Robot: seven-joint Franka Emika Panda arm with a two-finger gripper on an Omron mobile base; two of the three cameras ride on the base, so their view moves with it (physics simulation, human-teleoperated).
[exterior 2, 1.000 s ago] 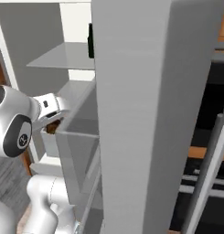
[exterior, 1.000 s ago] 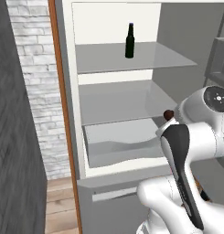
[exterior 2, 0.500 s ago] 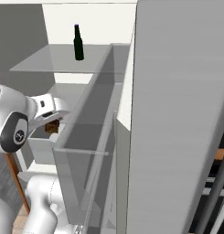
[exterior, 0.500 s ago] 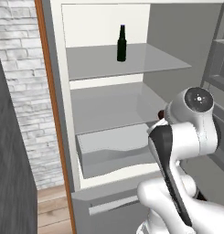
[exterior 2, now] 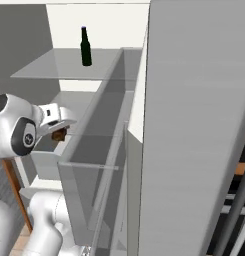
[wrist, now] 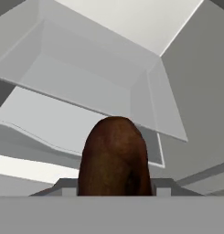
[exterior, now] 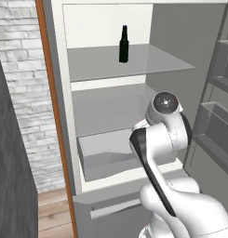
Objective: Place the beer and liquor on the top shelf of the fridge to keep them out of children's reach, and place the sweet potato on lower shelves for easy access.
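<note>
The fridge (exterior: 171, 42) stands open in front of me. A slim dark green beer (exterior: 124, 45) (exterior 2: 85, 47) stands upright on the top shelf (exterior: 152, 62) (exterior 2: 49, 69). My gripper (exterior 2: 59, 131) (wrist: 114, 183) is shut on the reddish-brown sweet potato (wrist: 114, 157) (exterior 2: 58, 135). It holds it in front of the fridge, at about the height of the middle shelf and above the grey drawer (exterior: 103, 155). In the hand view the sweet potato hides the fingertips, and the drawer and shelves lie beyond it. The liquor is out of view.
The open fridge door (exterior 2: 194, 125) with its clear bins (exterior 2: 91, 150) (exterior: 217, 121) stands close on the right of the arm. A wood-brown side panel (exterior: 52, 116) and a brick wall (exterior: 17, 88) are on the left.
Both base views have shifted, so the base has moved and the fridge now looks more head-on. The gripper still holds the sweet potato at the same height.
</note>
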